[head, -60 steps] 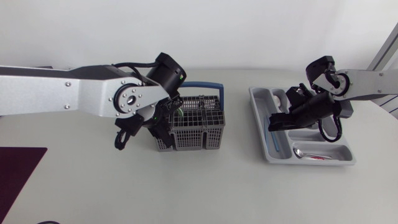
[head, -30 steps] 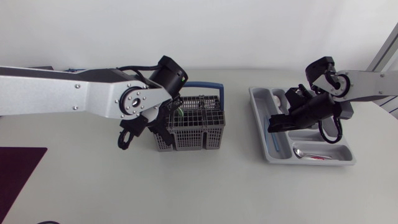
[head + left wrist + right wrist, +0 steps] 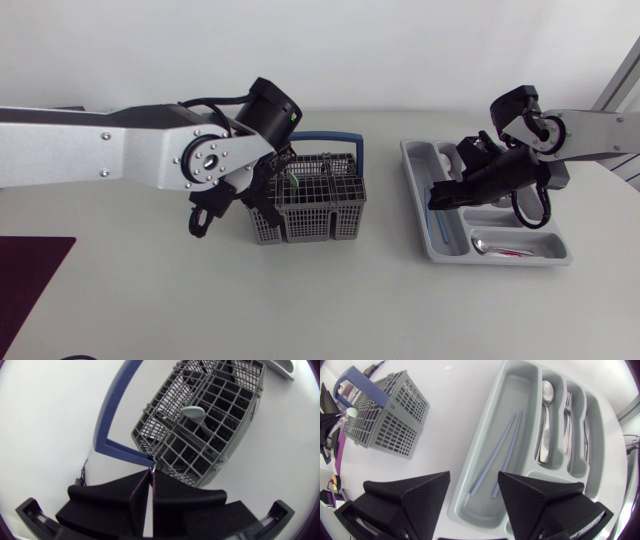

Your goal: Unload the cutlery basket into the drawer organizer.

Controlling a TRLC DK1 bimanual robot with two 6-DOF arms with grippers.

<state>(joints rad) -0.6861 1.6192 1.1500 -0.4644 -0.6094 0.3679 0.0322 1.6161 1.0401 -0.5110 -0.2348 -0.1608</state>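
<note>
Holding nearly where it was, our left claw (image 3: 151, 472) sits closed at 9 o'clock of the cutlery basket (image 3: 318, 205); our right claw (image 3: 474, 480) hangs, fingers apart, over the drawer organizer (image 3: 515, 390).

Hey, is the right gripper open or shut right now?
Open: the right gripper has its fingers wide apart above the organizer, holding nothing.

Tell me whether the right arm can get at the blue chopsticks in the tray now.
Probably yes. The right gripper hangs open above the tray, and the chopsticks lie uncovered in its long compartment, with nothing between.
</note>
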